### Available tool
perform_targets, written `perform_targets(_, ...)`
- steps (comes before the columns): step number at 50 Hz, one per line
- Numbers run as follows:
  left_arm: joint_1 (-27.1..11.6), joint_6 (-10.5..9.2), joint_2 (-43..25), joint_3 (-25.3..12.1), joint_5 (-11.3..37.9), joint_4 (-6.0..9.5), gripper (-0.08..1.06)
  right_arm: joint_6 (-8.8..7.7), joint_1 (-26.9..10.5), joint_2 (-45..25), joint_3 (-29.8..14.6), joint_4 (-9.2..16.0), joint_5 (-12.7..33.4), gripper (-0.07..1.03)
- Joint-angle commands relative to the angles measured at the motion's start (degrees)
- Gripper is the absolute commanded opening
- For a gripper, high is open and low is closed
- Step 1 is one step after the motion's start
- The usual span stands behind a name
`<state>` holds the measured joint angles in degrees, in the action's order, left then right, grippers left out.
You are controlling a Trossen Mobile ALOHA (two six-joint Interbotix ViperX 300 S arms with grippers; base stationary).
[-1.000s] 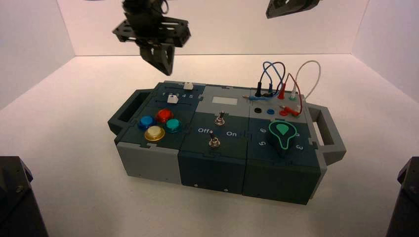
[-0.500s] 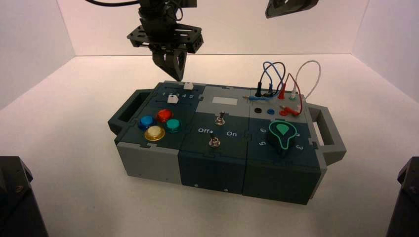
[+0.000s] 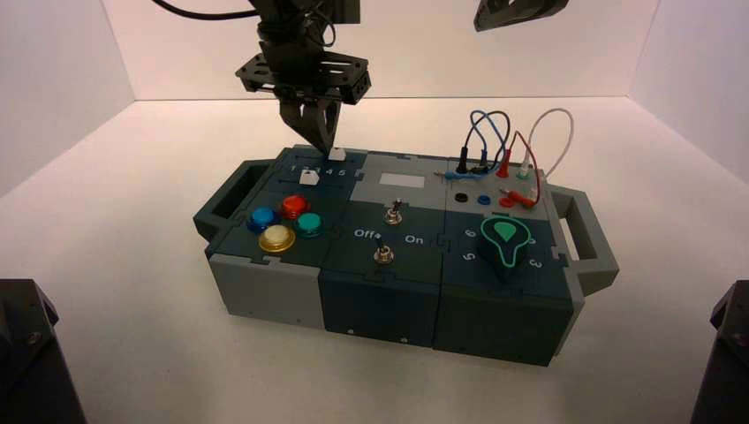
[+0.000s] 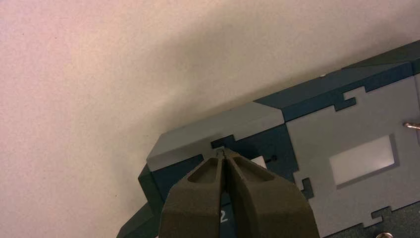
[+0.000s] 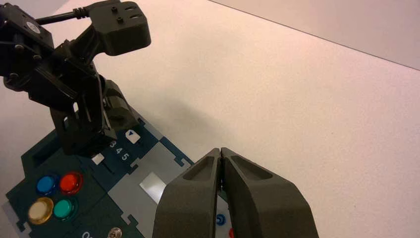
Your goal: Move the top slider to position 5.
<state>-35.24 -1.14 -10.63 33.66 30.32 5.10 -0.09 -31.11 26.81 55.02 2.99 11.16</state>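
We see the left gripper (image 3: pixel 318 137) hanging over the back left corner of the box (image 3: pixel 397 291), its fingers (image 4: pixel 250 198) pressed together with nothing between them and their tips just beside the top slider (image 3: pixel 336 154), on its left. The top slider sits in the far row of the dark teal panel, above the printed numerals, roughly over the 4 and 5; from the right wrist view it lies about level with the 4, though we cannot tell its exact setting. The lower slider (image 3: pixel 308 177) rests nearer the front, by the start of the numerals. In the left wrist view the closed fingers cover most of the slider panel, and only a white corner of the top slider (image 4: pixel 259 161) shows beside them. The right gripper (image 5: pixel 221 163) is raised high at the back right, well apart from the box, its fingers likewise clenched on nothing. The four round buttons (image 3: pixel 284 221) lie in front of the sliders.
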Motion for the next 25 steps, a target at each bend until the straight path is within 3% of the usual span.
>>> perform_targets(1,-1.14,-0.18,0.26,-0.97,0.18,0.09,-0.03,-0.09,-0.26,0.26,-2.02,0.09,-0.44,-0.02)
perform_targets(25,-2.90,-0.18,0.26,-1.41,2.20,0.09,-0.03,-0.09,-0.26,0.35,-2.02,0.00,-0.44,-0.02)
